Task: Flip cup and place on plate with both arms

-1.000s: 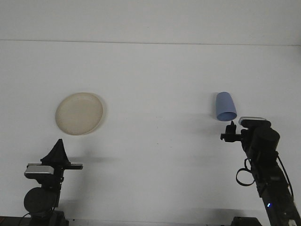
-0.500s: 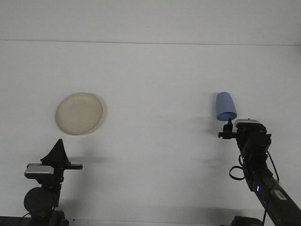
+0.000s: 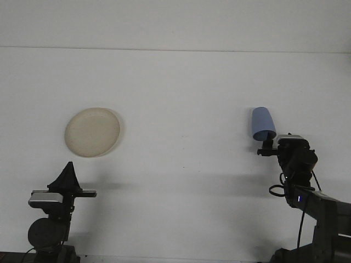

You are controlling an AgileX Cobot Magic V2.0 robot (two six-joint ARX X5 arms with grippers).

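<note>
The right gripper [image 3: 267,144] sits just below the cup [image 3: 262,123]; its opening can't be judged. The left gripper [image 3: 68,174], narrowed to a point, rests below the plate [image 3: 92,131].

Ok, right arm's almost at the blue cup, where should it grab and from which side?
Take the blue cup across its side wall near the wider lower rim, coming from the near side where the right gripper already sits. It looks upside down, closed end up, so the tapered wall is likely the only grip that allows a flip.

White table [image 3: 186,87], pale wall [image 3: 175,22] behind it
</note>
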